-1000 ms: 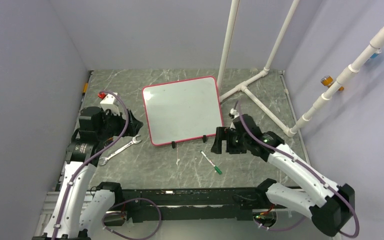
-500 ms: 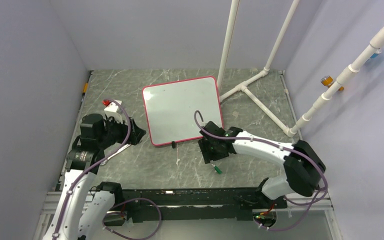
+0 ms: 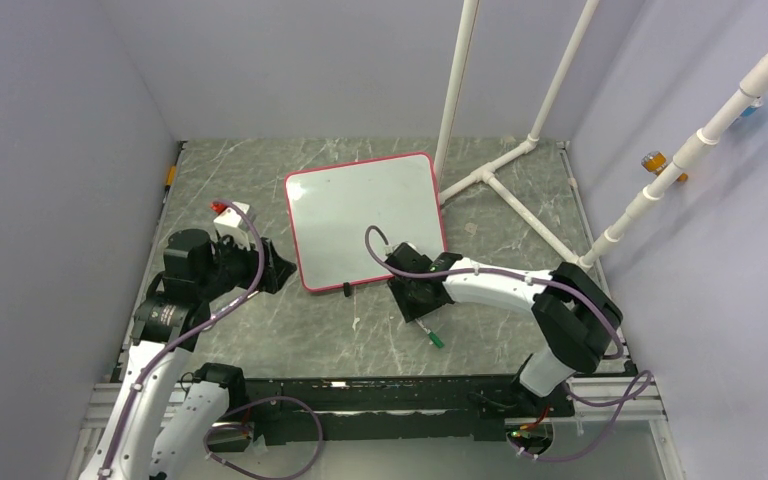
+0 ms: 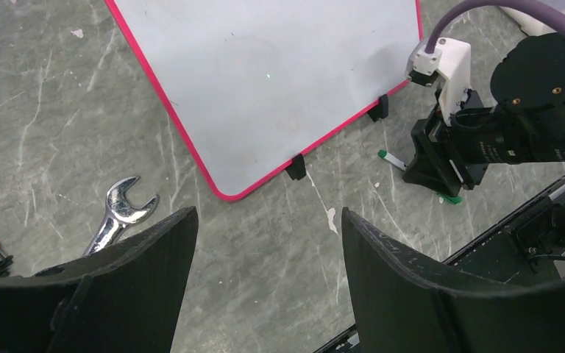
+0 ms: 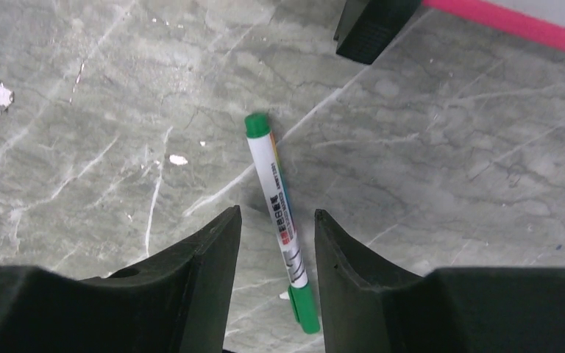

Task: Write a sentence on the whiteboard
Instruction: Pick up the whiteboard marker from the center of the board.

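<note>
The whiteboard (image 3: 365, 215) lies flat on the table, white with a red-pink frame, and shows no writing; the sentence is not in view. It also shows in the left wrist view (image 4: 265, 73). A white marker with a green cap (image 3: 430, 335) lies on the table in front of the board's near right corner. My right gripper (image 3: 415, 300) hangs over it, open. In the right wrist view the marker (image 5: 274, 176) lies between the open fingers, untouched. My left gripper (image 3: 275, 268) is open and empty, left of the board's near left corner.
A steel wrench (image 4: 121, 213) lies left of the board, near my left gripper. Two black clip feet (image 4: 295, 168) sit on the board's near edge. White PVC pipes (image 3: 505, 180) run behind the board and to its right. A white camera mount with a red part sits on my left wrist.
My right arm has swung left from beside the board's near right corner and come down over the marker. My left arm has shifted slightly towards the board.
</note>
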